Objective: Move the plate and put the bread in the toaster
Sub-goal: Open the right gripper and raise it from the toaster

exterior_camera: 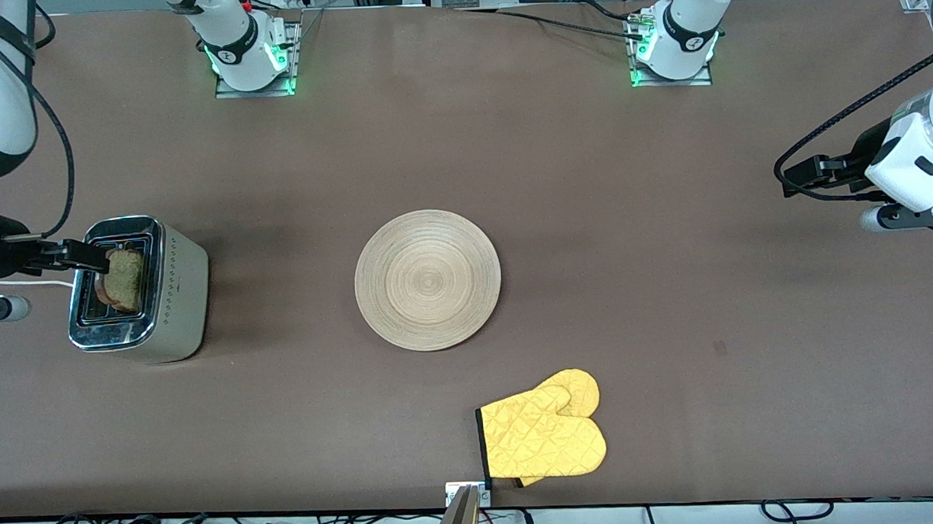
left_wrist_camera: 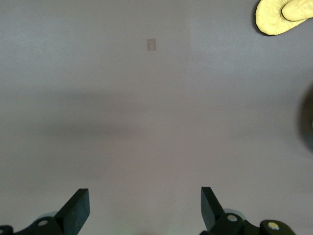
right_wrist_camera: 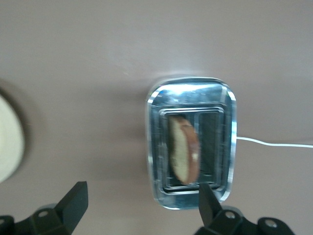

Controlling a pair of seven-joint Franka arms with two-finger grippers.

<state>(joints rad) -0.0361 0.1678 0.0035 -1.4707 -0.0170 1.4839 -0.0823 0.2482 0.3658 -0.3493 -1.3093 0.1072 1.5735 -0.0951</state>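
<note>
The toaster [exterior_camera: 176, 294] stands toward the right arm's end of the table. The bread [exterior_camera: 126, 279] sits tilted in its slot opening, with its top edge sticking out. My right gripper [exterior_camera: 92, 259] is open and empty, well above the toaster's chrome top, apart from the bread. In the right wrist view the gripper [right_wrist_camera: 142, 203] has wide-apart fingers, with the toaster [right_wrist_camera: 190, 93] and bread [right_wrist_camera: 183, 149] below. The wooden plate [exterior_camera: 428, 279] lies bare at the table's middle; its edge shows in the right wrist view [right_wrist_camera: 7, 142]. My left gripper [exterior_camera: 797, 177] waits open over the left arm's end [left_wrist_camera: 144, 205].
A yellow oven mitt [exterior_camera: 545, 436] lies nearer the front camera than the plate, close to the table's edge; it also shows in the left wrist view [left_wrist_camera: 281, 17]. The toaster's white cord [exterior_camera: 50, 284] trails off toward the table's end.
</note>
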